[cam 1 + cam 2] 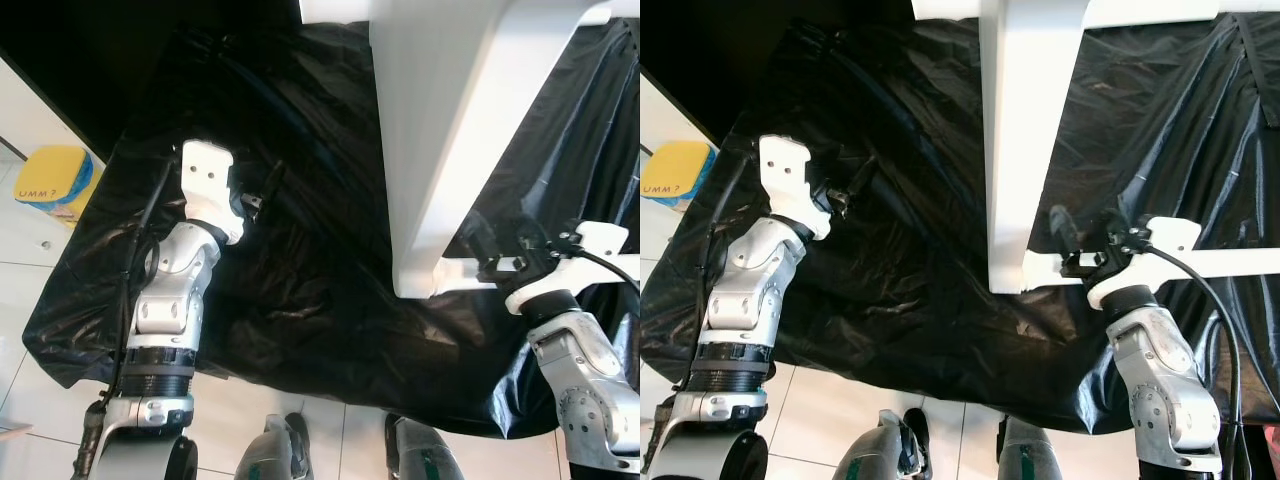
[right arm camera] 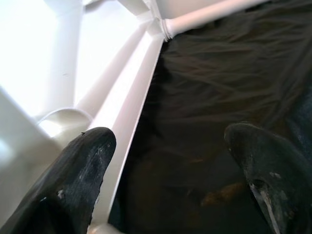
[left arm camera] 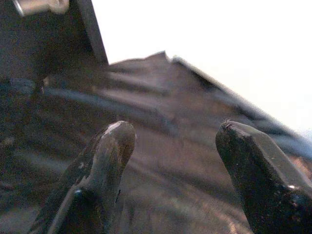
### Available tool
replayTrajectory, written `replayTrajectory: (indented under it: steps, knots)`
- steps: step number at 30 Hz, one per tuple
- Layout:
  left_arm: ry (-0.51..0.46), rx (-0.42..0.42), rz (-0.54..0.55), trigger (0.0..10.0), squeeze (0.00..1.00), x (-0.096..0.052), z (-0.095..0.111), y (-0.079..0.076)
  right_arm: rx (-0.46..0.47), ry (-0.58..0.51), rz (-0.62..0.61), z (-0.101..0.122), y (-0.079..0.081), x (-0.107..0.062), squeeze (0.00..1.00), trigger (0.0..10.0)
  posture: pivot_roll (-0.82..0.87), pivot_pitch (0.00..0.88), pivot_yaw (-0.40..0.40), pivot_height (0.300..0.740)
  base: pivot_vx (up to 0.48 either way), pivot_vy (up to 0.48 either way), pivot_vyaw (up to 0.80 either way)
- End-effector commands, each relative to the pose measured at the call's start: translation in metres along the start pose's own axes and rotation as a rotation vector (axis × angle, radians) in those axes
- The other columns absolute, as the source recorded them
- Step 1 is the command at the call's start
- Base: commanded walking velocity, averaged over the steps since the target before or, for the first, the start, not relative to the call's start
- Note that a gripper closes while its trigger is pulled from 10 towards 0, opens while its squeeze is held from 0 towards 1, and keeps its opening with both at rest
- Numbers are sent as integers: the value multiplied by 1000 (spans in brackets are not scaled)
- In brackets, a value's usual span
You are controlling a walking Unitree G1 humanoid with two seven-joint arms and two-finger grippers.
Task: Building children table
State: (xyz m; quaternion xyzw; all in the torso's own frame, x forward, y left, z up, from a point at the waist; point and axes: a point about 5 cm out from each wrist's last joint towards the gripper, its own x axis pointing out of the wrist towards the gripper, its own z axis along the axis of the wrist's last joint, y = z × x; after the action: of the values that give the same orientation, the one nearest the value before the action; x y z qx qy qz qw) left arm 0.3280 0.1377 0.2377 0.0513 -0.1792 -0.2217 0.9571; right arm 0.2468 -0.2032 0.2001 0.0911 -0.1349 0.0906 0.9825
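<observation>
The white table lies on the black sheet, its long white part running from the far edge down toward the robot. The right gripper reaches left beside its near end, fingers spread wide, holding nothing. The left gripper hovers over the sheet, fingers apart and empty.

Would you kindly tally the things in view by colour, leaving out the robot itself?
White: 1, the table part
Black: 1, the plastic sheet
Yellow: 1, the tub with a yellow lid on the floor at the robot's left
Total: 3
</observation>
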Motion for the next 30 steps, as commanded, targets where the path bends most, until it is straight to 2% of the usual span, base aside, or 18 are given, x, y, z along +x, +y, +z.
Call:
replayTrajectory:
  steps: [1, 4, 7, 11, 18, 26, 29, 30]
  knots:
    - [14, 0, 12, 10000, 0, -6, -4, -2, -42, -7, 25, 0, 4, -3, 0, 10000, -125, 199, 78, 740, 0, 0, 0]
    - [26, -7, 11, 10000, 0, -9, -7, -6, -51, -4, 21, -1, 4, -3, 0, 10000, -129, 190, 73, 740, 0, 0, 0]
    - [54, -23, 55, 10000, 0, -11, -17, -9, -82, -15, 10, -6, 4, 4, 0, 10000, -141, 151, 62, 740, 0, 0, 0]
    - [59, -26, 64, 10000, 0, -11, -19, -9, -85, -17, 9, -7, 4, 6, 0, 10000, -141, 142, 60, 740, 0, 0, 0]
    - [89, -35, 99, 10000, 0, -13, -26, -9, -115, -10, -6, -22, 4, 11, 0, 10000, -139, 75, 60, 740, 0, 0, 0]
    - [74, -67, 102, 10000, 0, -17, -35, -13, -144, 15, -14, -39, 4, 9, 0, 10000, -135, 40, 61, 740, 0, 0, 0]
    - [79, -97, 103, 10000, 0, -22, -41, -17, -158, 33, -2, -45, 4, 5, 0, 10000, -133, 28, 60, 740, 0, 0, 0]
    - [91, -93, 86, 10000, 0, -27, -45, -22, -177, 57, 8, -50, 3, -1, 0, 10000, -138, 33, 54, 740, 0, 0, 0]
